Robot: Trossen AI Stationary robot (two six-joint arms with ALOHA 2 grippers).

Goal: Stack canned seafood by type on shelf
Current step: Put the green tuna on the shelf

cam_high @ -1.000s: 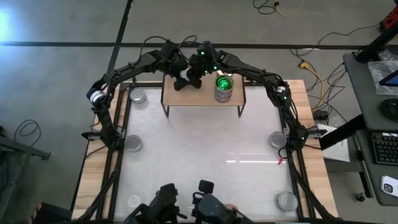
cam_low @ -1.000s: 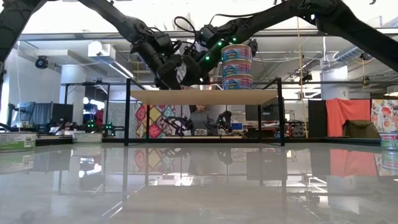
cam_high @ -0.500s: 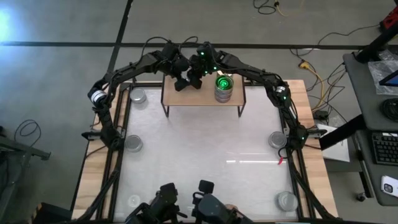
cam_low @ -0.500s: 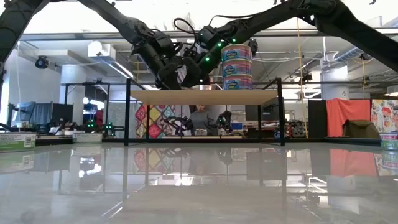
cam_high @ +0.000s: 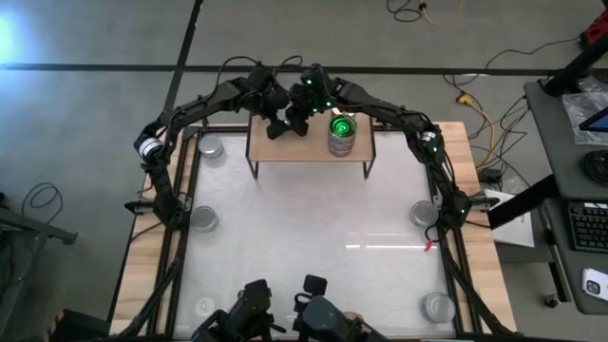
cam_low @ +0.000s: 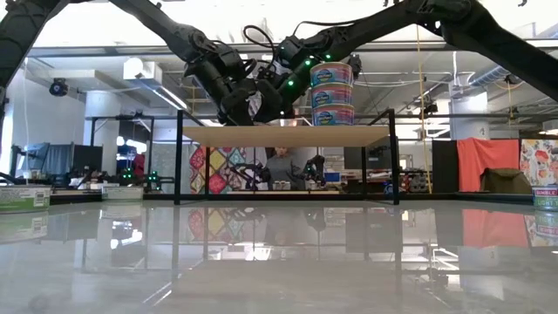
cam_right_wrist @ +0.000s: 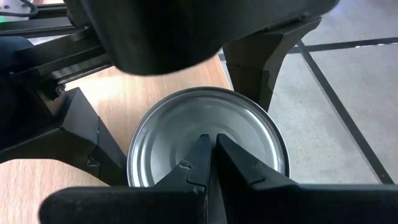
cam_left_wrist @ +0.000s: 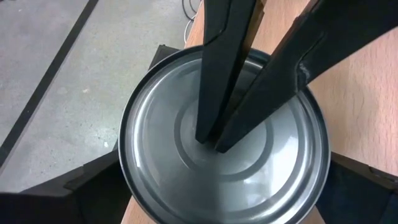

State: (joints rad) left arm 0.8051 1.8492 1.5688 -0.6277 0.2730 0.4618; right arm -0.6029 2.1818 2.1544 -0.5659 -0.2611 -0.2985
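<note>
The shelf (cam_high: 310, 150) stands at the far end of the table (cam_high: 313, 256), with three tins stacked (cam_low: 332, 92) on its right part. On its left part, the left gripper (cam_high: 276, 123) has its fingers wide around a silver tin (cam_left_wrist: 224, 168). The right gripper (cam_right_wrist: 208, 163) presses its closed fingertips on that tin's top.

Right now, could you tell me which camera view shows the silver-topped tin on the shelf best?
The left wrist view: the silver-topped tin fills it. The right wrist view shows its top; the high and low views hide it behind the grippers.
</note>
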